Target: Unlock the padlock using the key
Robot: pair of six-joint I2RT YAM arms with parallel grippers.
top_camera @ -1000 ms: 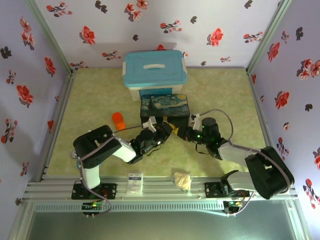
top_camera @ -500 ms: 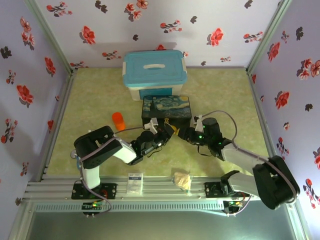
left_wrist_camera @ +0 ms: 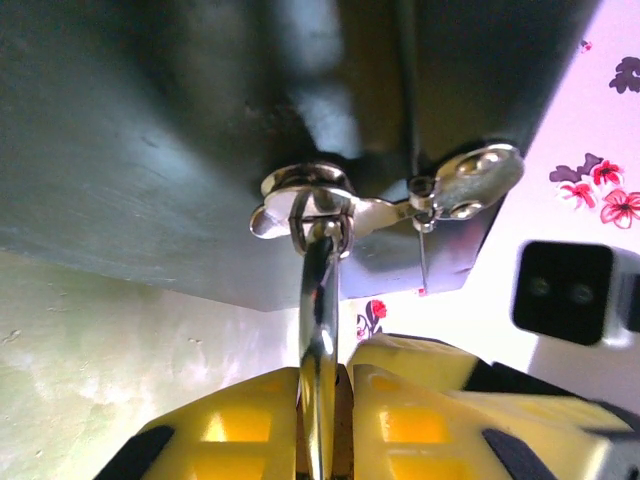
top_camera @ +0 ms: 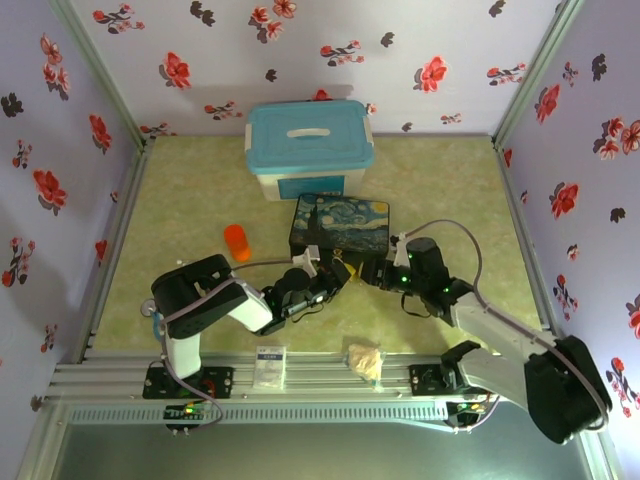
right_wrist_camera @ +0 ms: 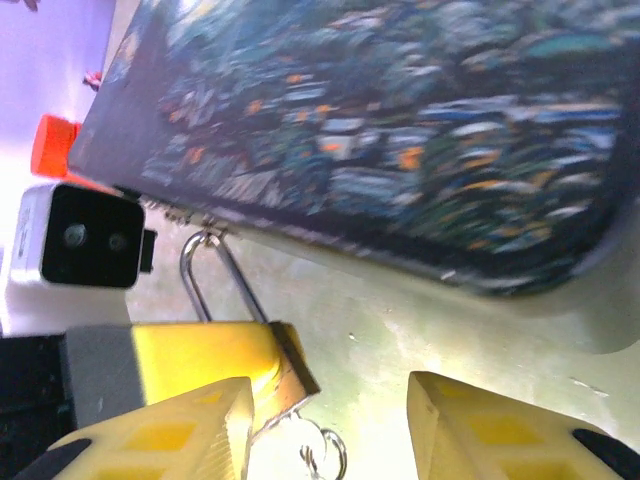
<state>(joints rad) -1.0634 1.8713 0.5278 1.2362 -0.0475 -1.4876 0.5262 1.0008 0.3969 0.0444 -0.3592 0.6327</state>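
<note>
The left gripper's (left_wrist_camera: 325, 378) yellow fingers (left_wrist_camera: 225, 425) are pressed together on the padlock (left_wrist_camera: 320, 300), pinching it from both sides with its silver shackle rising straight up between them. The top of the shackle passes through the loop of a metal hasp (left_wrist_camera: 385, 205) fixed to the side of a dark painted box (left_wrist_camera: 150, 150), so the padlock hangs from the box while being held.

The right gripper (right_wrist_camera: 330, 388) stands open, its fingers (right_wrist_camera: 470, 425) spread well apart and holding nothing. Between and just beyond them sits the brass body of the padlock, clamped by the other arm's yellow finger, with a small wire ring (right_wrist_camera: 325, 458) dangling at its lower end.

From above, the two grippers meet nose to nose at the near side of the box, the left one (top_camera: 335, 270) just beside the right one (top_camera: 368, 272). An orange cylinder (top_camera: 237, 241) stands to the left of the box and a blue-lidded tub (top_camera: 310, 135) behind it. A beige wad (top_camera: 365, 360) and a white card (top_camera: 270, 366) lie by the near rail of the green table (top_camera: 470, 190)
</note>
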